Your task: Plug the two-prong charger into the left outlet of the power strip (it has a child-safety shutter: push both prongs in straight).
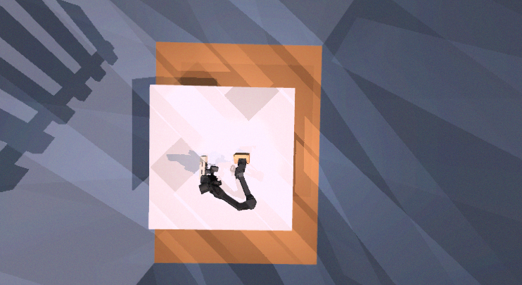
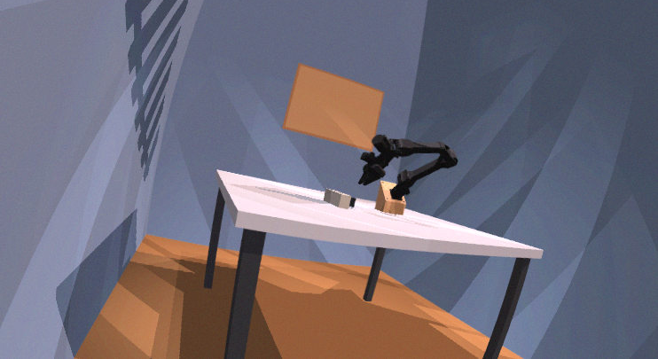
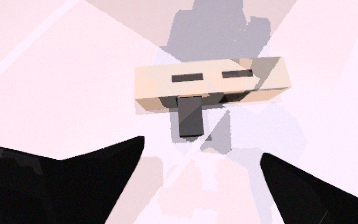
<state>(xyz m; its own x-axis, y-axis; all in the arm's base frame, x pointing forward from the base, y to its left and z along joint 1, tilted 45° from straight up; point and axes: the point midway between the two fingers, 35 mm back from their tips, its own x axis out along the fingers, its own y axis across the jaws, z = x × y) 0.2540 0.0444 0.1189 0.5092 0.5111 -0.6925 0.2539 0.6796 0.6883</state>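
The pale power strip (image 1: 202,164) (image 2: 338,199) (image 3: 213,80) lies on the table, with two dark slots on its upper face in the wrist view. The charger, a dark block (image 2: 352,201) (image 3: 191,117), sits against the strip's near side, left of its middle in the wrist view. No gap shows between them at this size. Its prongs are not visible, so how deep they sit cannot be told. My gripper (image 2: 363,182) (image 3: 202,149) is open and empty. It is raised above the table, back from the charger, which shows beyond the space between the fingertips.
The white table (image 1: 255,136) (image 2: 391,232) carries the strip and the arm's tan base block (image 1: 241,157) (image 2: 390,205). In the exterior view, the base stands to the right of the charger. Angular shadows cross the table and the strip.
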